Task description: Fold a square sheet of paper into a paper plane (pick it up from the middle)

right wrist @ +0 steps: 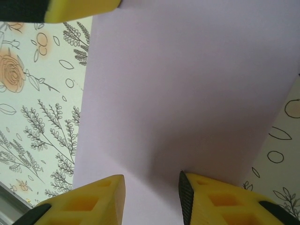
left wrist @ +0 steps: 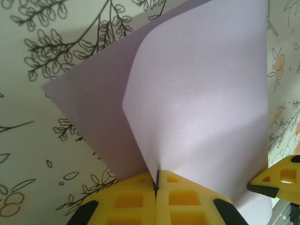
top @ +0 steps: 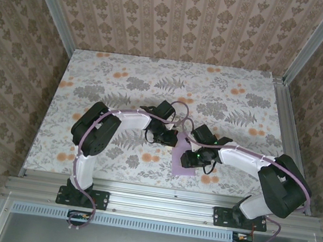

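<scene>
A flowery table inside papered walls
The top had grey leaves and orange flowers. Brown patterned paper covered three sides, and silver metal rails ran along the edges.

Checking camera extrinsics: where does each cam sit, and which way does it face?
Top external: above and behind the bases, looking down on the table; both arms, left gripper and right gripper show.
Left wrist: on the left arm, looking along its shut fingers at the pinched square sheet of paper.
Right wrist: on the right arm, looking down past its open fingers.
Shared: both wrist views see the sheet and the other gripper's yellow fingertip.
</scene>
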Available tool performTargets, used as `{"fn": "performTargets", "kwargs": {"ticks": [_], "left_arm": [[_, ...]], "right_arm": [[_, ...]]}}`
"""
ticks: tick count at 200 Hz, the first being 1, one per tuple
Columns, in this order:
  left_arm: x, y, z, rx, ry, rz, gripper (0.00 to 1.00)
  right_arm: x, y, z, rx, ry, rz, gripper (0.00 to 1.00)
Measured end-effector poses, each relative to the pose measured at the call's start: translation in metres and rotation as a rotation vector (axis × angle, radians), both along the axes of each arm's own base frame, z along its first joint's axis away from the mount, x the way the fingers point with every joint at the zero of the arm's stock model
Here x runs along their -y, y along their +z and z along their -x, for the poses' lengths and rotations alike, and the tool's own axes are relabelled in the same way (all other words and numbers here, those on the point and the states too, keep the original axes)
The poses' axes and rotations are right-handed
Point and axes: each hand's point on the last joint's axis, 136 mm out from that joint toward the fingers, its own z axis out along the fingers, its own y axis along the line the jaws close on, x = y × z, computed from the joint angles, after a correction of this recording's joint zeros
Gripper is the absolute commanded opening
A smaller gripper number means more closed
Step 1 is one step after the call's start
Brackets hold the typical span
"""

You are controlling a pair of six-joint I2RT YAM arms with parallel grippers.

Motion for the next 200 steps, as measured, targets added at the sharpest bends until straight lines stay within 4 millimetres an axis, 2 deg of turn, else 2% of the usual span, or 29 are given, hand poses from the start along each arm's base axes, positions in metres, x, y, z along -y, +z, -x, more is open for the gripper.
{"fn": "performTargets", "kwargs": {"ticks": [61, 128, 200], "left_arm": [[0.0, 0.001, 0.0, -0.004, 0.001, 0.005, 0.0], [0.0, 0.001, 0.0, -0.01, 0.001, 0.01, 0.0], [-0.002, 0.002, 0.0, -0.01, 0.0, 0.008, 0.0]], "right_arm": [[0.0, 0.001, 0.0, 0.001, -0.003, -0.004, 0.41], [-0.001, 0.012, -0.004, 0.017, -0.019, -0.038, 0.42], [0.008, 0.024, -0.024, 0.015, -0.126, -0.122, 0.41]]}}
